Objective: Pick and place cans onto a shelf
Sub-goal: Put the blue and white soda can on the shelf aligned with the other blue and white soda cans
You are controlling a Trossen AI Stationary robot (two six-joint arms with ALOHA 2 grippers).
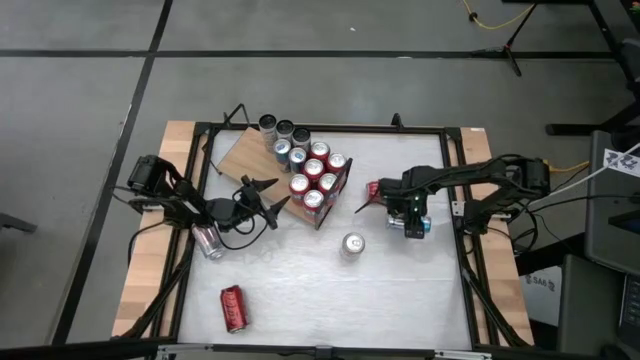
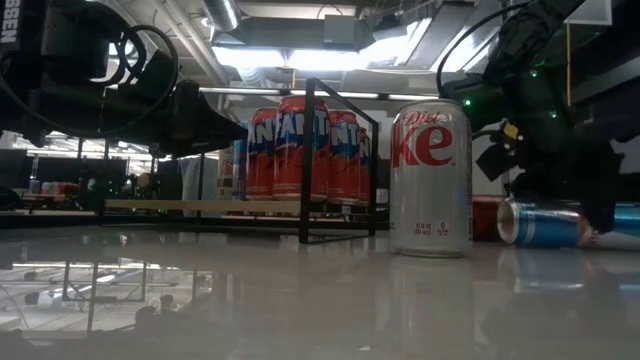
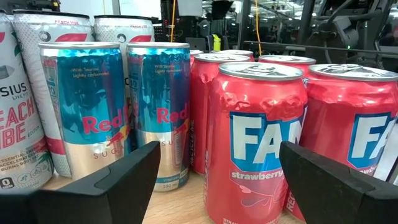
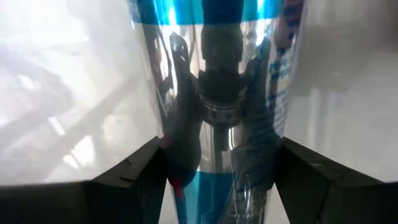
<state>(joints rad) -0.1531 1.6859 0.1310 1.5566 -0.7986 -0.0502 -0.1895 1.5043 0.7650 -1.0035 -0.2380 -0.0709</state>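
The cans [image 1: 310, 170] stand packed in a cluster on the shelf [image 1: 243, 153], a light-brown board lying at the far left of the white tabletop [image 1: 400, 290], with its thin black frame [image 1: 335, 200] at the end nearest the middle. From above mostly their silver or black tops show. The left wrist view gives what that hides: two blue-and-silver slim cans [image 3: 124, 112] side by side, pale slim cans [image 3: 25, 93] beyond them, and red strawberry cans [image 3: 255, 137], dented near the top, all upright and touching. The low view shows the red ones [image 2: 300, 150] behind the frame's upright bar [image 2: 305, 160].

Off the shelf, a silver cola can [image 1: 352, 244] stands upright near the tabletop's middle; the low view shows its red lettering [image 2: 431, 180]. A red can [image 1: 233, 307] lies on its side near the front left, and a silver can [image 1: 207, 241] lies tilted by the left arm.

The left pincer [image 1: 262, 195] hovers at the shelf's near edge, released, its fingers [image 3: 112, 186] spread wide with nothing between them, facing the cluster.

The right pincer [image 1: 408, 222] points down at a blue-and-silver can [image 2: 545, 222] lying on its side right of the cola can. Its wrist view shows that can [image 4: 214, 93] between the two fingers [image 4: 130, 180], which sit just at its sides; whether they press it I cannot tell. A red object [image 1: 373, 189] lies just beside that arm.
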